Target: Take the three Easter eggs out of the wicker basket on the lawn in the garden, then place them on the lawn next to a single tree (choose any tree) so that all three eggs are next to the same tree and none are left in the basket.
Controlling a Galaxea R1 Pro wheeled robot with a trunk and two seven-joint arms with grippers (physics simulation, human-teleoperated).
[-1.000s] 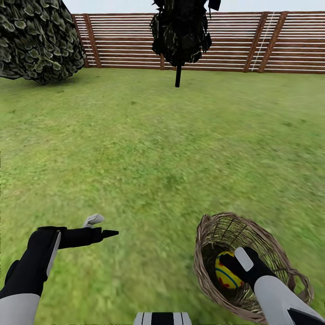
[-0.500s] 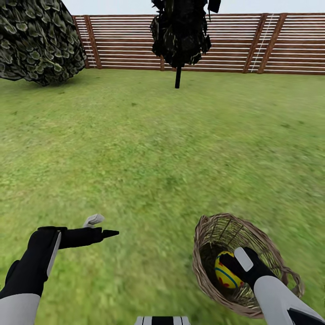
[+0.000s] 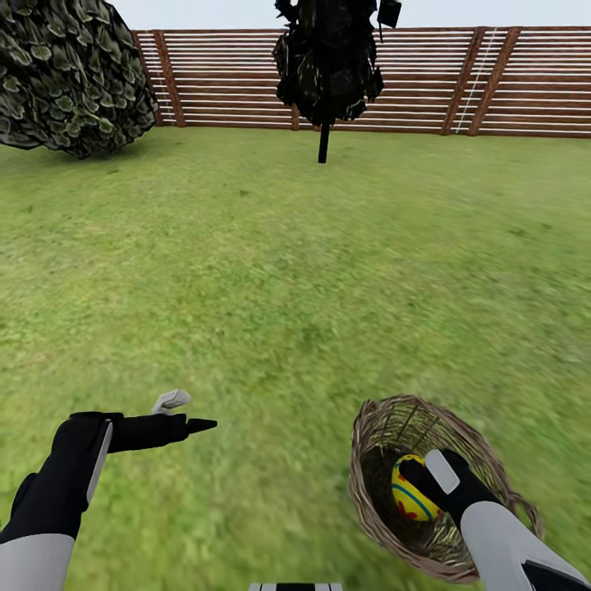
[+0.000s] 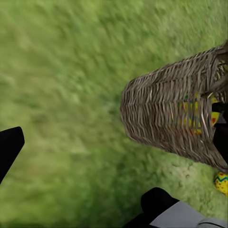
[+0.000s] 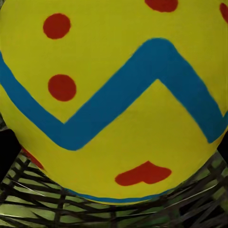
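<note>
Woven-twig wicker basket (image 3: pixel 460 525) holds smooth yellow Easter egg (image 3: pixel 408 491) at right gripper (image 3: pixel 427 480), grip indeterminate; left gripper (image 3: pixel 182 413) jaws apart.

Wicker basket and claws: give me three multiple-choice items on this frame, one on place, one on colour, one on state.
1. Where is the right claw?
A. inside the wicker basket
B. at the fence
C. under the bush

2. What colour is the zigzag band on the egg?
A. green
B. blue
C. white

3. The left claw is:
A. gripping the basket
B. holding an egg
C. open and empty above the lawn

A: it reaches in at the egg.
B: right wrist view.
C: fingers apart.
</note>
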